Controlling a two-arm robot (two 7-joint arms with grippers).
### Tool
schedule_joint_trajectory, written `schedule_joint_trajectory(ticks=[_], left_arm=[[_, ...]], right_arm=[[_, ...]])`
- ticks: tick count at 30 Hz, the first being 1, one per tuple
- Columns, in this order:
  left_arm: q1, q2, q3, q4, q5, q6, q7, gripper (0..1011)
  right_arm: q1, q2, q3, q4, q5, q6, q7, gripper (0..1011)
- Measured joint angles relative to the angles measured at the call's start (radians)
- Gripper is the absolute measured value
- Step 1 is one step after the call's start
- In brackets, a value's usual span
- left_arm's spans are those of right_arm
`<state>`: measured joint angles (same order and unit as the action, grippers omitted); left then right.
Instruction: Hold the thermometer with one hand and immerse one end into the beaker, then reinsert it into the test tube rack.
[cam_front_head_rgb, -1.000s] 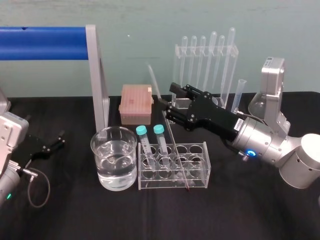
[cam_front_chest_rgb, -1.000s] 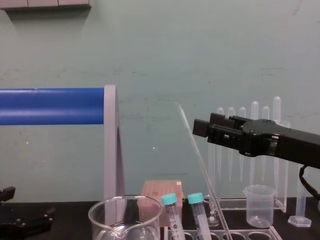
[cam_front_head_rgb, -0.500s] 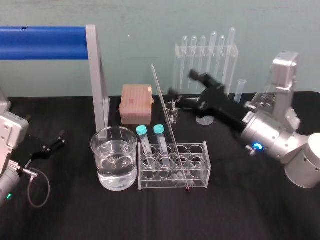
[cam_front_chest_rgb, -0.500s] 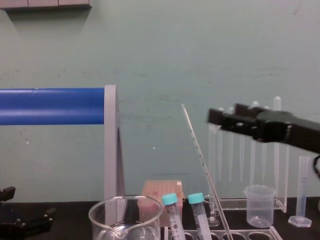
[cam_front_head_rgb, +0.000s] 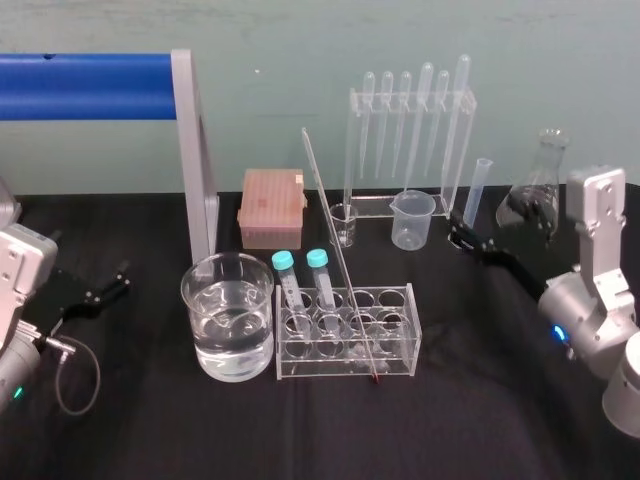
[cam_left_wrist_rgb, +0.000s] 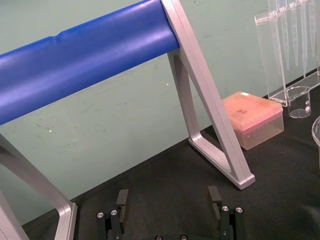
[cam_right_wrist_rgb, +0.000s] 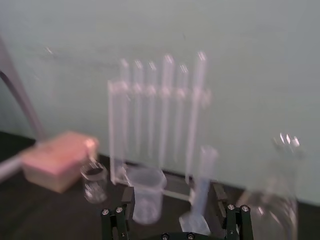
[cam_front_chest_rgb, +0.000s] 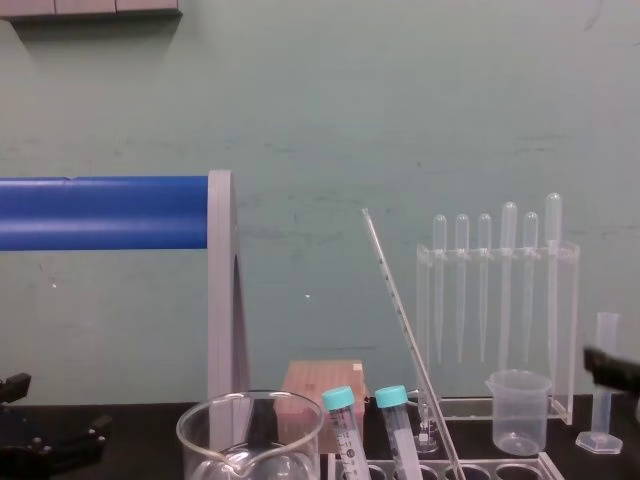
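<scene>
Head view had the answer: the very long, thin clear glass thermometer with its small red bulb (cam_front_head_rgb: 338, 250) stood on its own in the low, pale translucent test tube rack (cam_front_head_rgb: 412, 330). The bulb was down at the rack's front edge, and the stem leaned back and towards the robot's left. The chest view showed the same slant, with the thermometer (cam_front_chest_rgb: 410, 340) rising bare against the green wall.

A second earlier the long black right gripper (cam_front_head_rgb: 462, 232) had been right up against that stem, over the rack. Then it let go and pulled away, and now it sat well off to the right, near the slim clear measuring cylinder (cam_front_head_rgb: 478, 188). From its own wrist camera the right gripper (cam_right_wrist_rgb: 173, 200) showed its fingers (cam_right_wrist_rgb: 127, 196) spread wide with nothing between them. The stem had barely shifted once freed.

To my eye that meant the reinsertion was done and the release had gone cleanly. The wide clear glass beaker of water (cam_front_head_rgb: 200, 310) sat just beside the rack on its left. The rod rested only on its lean, so a knock could tip it.

The left gripper (cam_front_head_rgb: 118, 280) lay parked on the black table (cam_front_head_rgb: 150, 430) at the far left, its fingers (cam_left_wrist_rgb: 122, 197) apart and empty.
</scene>
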<state>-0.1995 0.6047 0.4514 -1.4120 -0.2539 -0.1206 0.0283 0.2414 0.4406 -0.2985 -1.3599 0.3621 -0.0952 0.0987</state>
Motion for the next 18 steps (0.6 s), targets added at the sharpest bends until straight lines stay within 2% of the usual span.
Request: schedule_joint_trajectory(ticks=[2,18], left_arm=[[0.000,0.000,0.000,0.000,0.000,0.000,0.000,1008],[0.000,0.000,0.000,0.000,0.000,0.000,0.000,1008]], right_arm=[[-0.007,-0.006,0.001,0.014,-0.014,0.009,-0.020,1003],[-0.002,-0.002,0.002,0.002,-0.006,0.003,-0.010,1003]])
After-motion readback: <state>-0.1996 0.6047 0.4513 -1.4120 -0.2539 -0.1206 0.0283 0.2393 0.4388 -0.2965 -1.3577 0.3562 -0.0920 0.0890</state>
